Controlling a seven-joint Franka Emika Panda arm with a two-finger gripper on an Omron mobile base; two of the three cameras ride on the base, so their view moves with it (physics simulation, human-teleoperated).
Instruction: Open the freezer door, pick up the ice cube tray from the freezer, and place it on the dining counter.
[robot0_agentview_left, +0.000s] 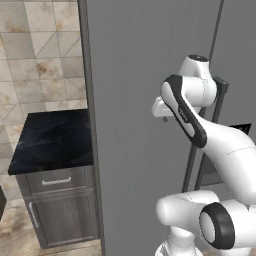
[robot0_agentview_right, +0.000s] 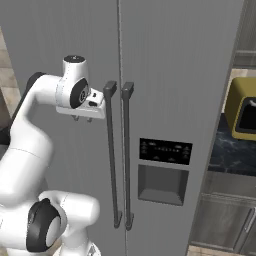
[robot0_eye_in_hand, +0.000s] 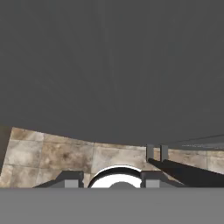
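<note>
The freezer door (robot0_agentview_right: 60, 50) (robot0_agentview_left: 150, 55) is the left tall grey panel, and it stands closed. Its dark bar handle (robot0_agentview_right: 111, 165) (robot0_agentview_left: 191, 160) runs down the door's right edge. My gripper (robot0_agentview_right: 82, 119) (robot0_agentview_left: 165, 118) hangs just left of the handle's top end and points down along the door face. It is open, with nothing between its fingertips (robot0_eye_in_hand: 72, 179). In the hand view the gripper (robot0_eye_in_hand: 111, 178) looks down the grey door (robot0_eye_in_hand: 109, 65) at the tiled floor, with the handle (robot0_eye_in_hand: 150, 152) off to the right. The ice cube tray is hidden and the dining counter is out of view.
A second grey door (robot0_agentview_right: 180, 60) with its own handle (robot0_agentview_right: 126, 165) and a dispenser panel (robot0_agentview_right: 165, 170) stands to the right. A small black-topped drawer cabinet (robot0_agentview_left: 52, 140) sits left of the freezer. A yellow appliance (robot0_agentview_right: 242, 110) rests on the counter at far right.
</note>
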